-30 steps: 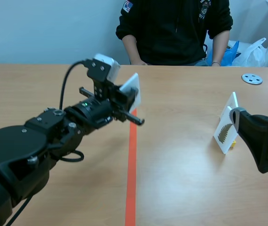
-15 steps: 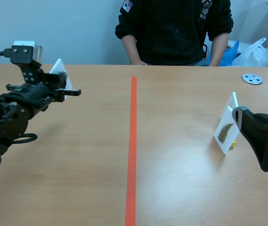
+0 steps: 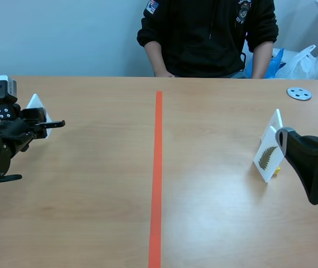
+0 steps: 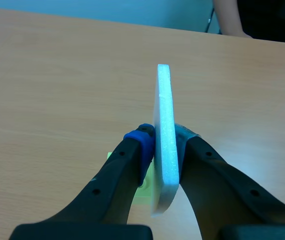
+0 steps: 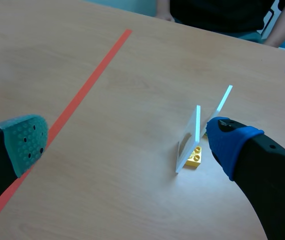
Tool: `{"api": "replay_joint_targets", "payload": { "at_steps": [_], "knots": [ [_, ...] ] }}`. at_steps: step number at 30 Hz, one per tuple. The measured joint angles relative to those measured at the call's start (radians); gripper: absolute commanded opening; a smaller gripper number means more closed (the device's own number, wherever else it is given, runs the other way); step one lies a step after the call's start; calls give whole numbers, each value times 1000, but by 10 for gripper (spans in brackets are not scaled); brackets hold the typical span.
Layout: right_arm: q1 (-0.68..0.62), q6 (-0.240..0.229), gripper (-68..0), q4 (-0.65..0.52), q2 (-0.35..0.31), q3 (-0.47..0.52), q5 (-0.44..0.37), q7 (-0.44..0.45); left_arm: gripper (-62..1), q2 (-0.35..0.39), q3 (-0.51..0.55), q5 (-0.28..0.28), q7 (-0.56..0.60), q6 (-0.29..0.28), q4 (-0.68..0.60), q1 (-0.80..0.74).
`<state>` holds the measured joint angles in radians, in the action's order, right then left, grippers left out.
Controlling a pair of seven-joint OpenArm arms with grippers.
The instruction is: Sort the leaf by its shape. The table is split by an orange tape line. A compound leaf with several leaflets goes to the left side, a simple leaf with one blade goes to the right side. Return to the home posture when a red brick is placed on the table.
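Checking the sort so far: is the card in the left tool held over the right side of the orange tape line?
No, the left tool holds the white card well to the left of the orange tape line.

We see a pale wood-brown bench point(image 3: 92, 212) crossed by an orange-red tape line point(image 3: 157, 178). At 3 o'clock stands a white printed card point(image 3: 268, 151) bearing a dark olive fern-like leaf, with a yellow brick point(image 5: 194, 156) at its foot. The black left end effector point(image 4: 165, 145) shows a blue pad point(image 4: 141, 137) against the plain white edge-on card point(image 4: 164, 100), while the black right end effector point(image 5: 127, 132) has one teal dotted pad point(image 5: 27, 140) and one blue.
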<state>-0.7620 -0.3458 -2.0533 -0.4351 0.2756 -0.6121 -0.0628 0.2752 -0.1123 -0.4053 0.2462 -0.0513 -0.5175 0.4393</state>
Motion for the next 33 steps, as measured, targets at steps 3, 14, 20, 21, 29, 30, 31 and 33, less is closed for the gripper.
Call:
{"api": "replay_joint_targets", "payload": {
  "at_steps": [3,14,20,21,29,30,31,33],
  "knots": [
    [0,0,4,0,0,0,0,0,-554,0,0,0,21,3,55,24],
    [0,0,4,0,0,0,0,-3,-529,16,0,0,85,3,157,20],
    [0,0,4,0,0,0,0,-7,-473,21,0,0,79,-2,157,21],
    [0,0,4,0,0,0,0,-7,-473,21,0,1,80,-2,157,21],
    [0,0,4,0,0,0,0,-7,-302,21,0,1,81,-3,157,20],
    [0,0,4,0,0,0,0,-7,-287,22,0,1,82,-3,157,19],
    [0,0,4,0,0,0,0,-7,-269,23,0,1,82,-3,157,18],
    [0,0,4,0,0,0,0,-7,-214,30,0,1,81,-5,151,14]
  ]
}}
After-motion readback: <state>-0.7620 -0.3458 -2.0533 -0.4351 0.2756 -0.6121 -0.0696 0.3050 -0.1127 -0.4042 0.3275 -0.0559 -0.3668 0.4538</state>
